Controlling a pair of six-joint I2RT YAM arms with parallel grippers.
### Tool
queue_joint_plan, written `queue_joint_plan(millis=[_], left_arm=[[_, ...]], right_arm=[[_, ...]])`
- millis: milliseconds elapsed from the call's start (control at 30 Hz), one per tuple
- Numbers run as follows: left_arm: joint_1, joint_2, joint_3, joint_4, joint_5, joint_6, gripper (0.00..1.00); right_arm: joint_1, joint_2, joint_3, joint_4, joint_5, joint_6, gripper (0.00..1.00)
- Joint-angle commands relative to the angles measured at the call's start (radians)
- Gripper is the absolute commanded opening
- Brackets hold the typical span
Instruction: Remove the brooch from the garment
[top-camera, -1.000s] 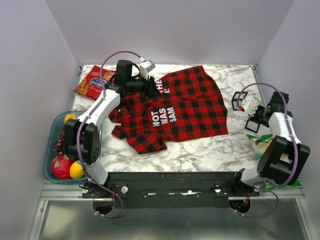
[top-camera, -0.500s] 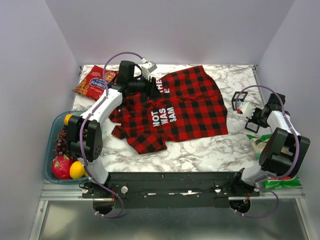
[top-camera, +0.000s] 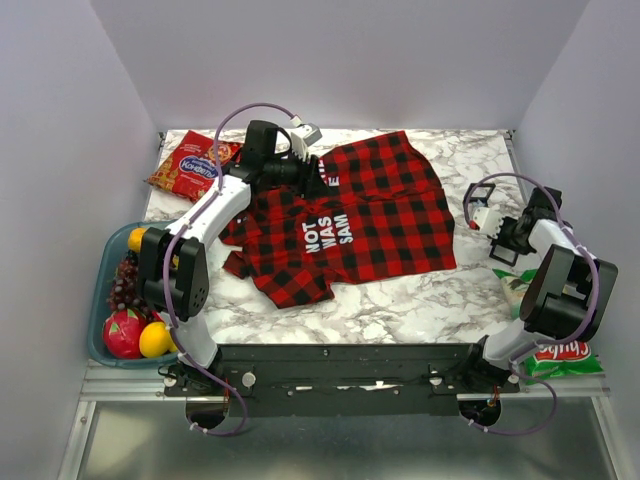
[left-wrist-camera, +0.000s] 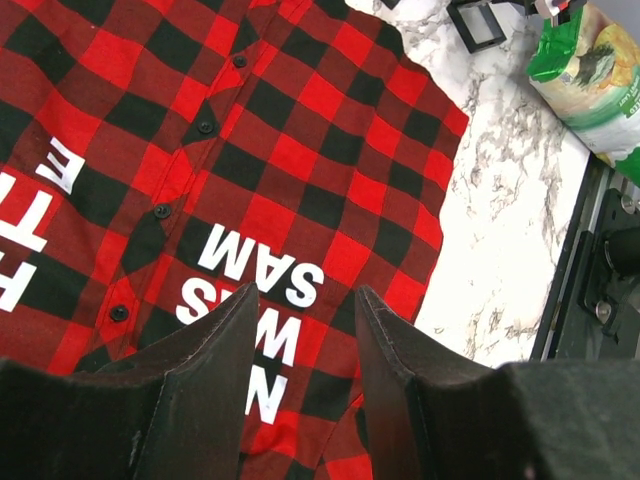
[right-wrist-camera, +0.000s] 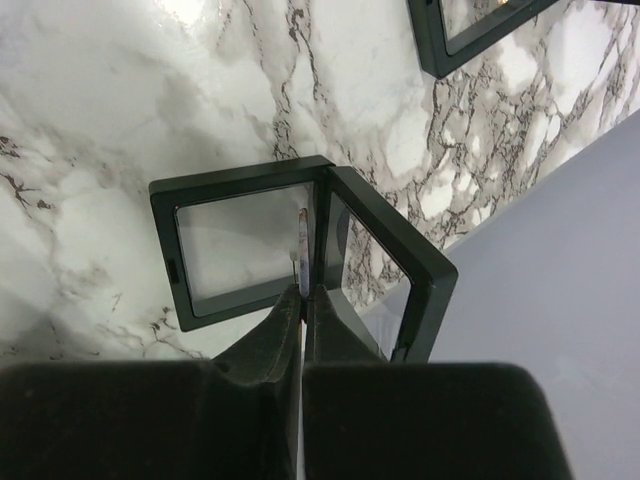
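Apparently the brooch (right-wrist-camera: 302, 245), seen edge-on, is pinched between the right fingers (right-wrist-camera: 265, 350).

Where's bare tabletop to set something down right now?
Widest: the marble strip between the garment and the front rail. Also the far-right corner, beyond the black frame case. Crowded: left edge, with snack packet and fruit tub; right edge, with frame case, right gripper and green packet.

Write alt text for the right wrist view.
The right gripper, jaws shut, pinches a thin silvery sliver, possibly the brooch edge-on, above an open black hinged frame box with clear panels on the white marble table. Another black frame's corner shows top right.
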Motion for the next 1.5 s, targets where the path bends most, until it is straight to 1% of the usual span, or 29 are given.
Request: queue_joint_plan(millis=[0,133,267,400,467,600,700,733,767,833,867,933,967,1000,1033,1100,1133,1167,1200,1233,1267,1300,1333,1367,1400,1433,1467], left_arm=[[-0.004,0.008,0.029,-0.021,-0.028,0.022,0.52],[-0.004,0.005,0.031,-0.024,-0.03,0.025,0.52],[-0.004,0.002,0.032,-0.024,-0.03,0.027,0.52],[-0.004,0.002,0.034,-0.019,-0.024,0.022,0.52],[-0.006,0.004,0.037,-0.016,-0.017,0.018,0.52],[-0.004,0.005,0.039,-0.009,-0.016,0.016,0.52],[-0.004,0.002,0.039,-0.01,-0.01,0.019,0.52],[-0.004,0.002,0.039,-0.012,-0.005,0.019,0.52],[-0.004,-0.001,0.039,-0.013,-0.001,0.024,0.52],[-0.004,-0.002,0.037,-0.016,0.021,0.03,0.53],[-0.004,-0.004,0.037,-0.016,0.021,0.03,0.53],[-0.003,-0.004,0.048,-0.03,0.01,0.03,0.55],[-0.001,-0.004,0.057,-0.042,0.004,0.062,0.56],[0.003,-0.004,0.083,-0.07,-0.008,0.083,0.57],[0.009,-0.002,0.098,-0.088,-0.011,0.1,0.61],[0.026,0.013,0.165,-0.157,-0.013,0.129,0.71],[0.036,0.018,0.186,-0.174,-0.014,0.157,0.73],[0.042,0.024,0.204,-0.188,-0.019,0.168,0.73],[0.049,0.034,0.257,-0.235,-0.025,0.182,0.76],[0.06,0.045,0.293,-0.269,-0.036,0.209,0.98],[0.066,0.071,0.331,-0.304,-0.04,0.225,0.99],[0.074,0.082,0.395,-0.359,-0.046,0.234,0.99],[0.088,0.091,0.42,-0.375,-0.057,0.238,0.99],[0.095,0.102,0.439,-0.384,-0.088,0.229,0.99],[0.103,0.102,0.459,-0.392,-0.106,0.225,0.99],[0.111,0.102,0.467,-0.391,-0.123,0.22,0.99],[0.127,0.096,0.47,-0.389,-0.163,0.216,0.99]], right_arm=[[0.005,0.017,-0.031,0.031,0.016,-0.031,0.11],[0.005,0.016,-0.056,0.059,0.031,-0.039,0.15],[0.005,0.004,-0.074,0.068,0.044,-0.036,0.24],[0.005,-0.024,-0.071,0.031,0.044,-0.015,0.3],[0.005,-0.054,-0.071,-0.007,0.033,-0.009,0.33],[0.005,-0.114,-0.065,-0.087,0.013,0.007,0.37],[0.005,-0.175,-0.051,-0.191,-0.027,0.004,0.4],[0.005,-0.193,-0.047,-0.256,-0.044,-0.001,0.42],[0.007,-0.212,-0.045,-0.28,-0.077,0.005,0.46],[0.028,-0.263,-0.04,-0.341,-0.099,0.03,0.52],[0.042,-0.281,-0.04,-0.367,-0.116,0.033,0.7],[0.105,-0.338,-0.021,-0.424,-0.142,0.066,0.81],[0.131,-0.357,-0.011,-0.433,-0.172,0.086,0.84],[0.19,-0.375,0.002,-0.435,-0.189,0.112,0.85],[0.221,-0.389,0.022,-0.428,-0.206,0.186,0.87],[0.305,-0.401,0.11,-0.406,-0.264,0.289,0.99],[0.329,-0.394,0.146,-0.382,-0.286,0.403,1.0],[0.349,-0.366,0.238,-0.371,-0.327,0.465,1.0],[0.378,-0.349,0.28,-0.355,-0.344,0.532,1.0],[0.393,-0.323,0.32,-0.301,-0.346,0.691,1.0],[0.407,-0.299,0.369,-0.273,-0.311,0.776,0.99],[0.451,-0.242,0.454,-0.25,-0.276,0.857,0.99],[0.473,-0.216,0.502,-0.199,-0.227,1.039,1.0],[0.496,-0.193,0.539,-0.167,-0.087,1.145,1.0],[0.523,-0.153,0.612,-0.139,-0.029,1.244,1.0],[0.527,-0.142,0.645,-0.125,-0.009,1.353,1.0],[0.527,-0.133,0.668,-0.116,-0.054,1.366,1.0]])
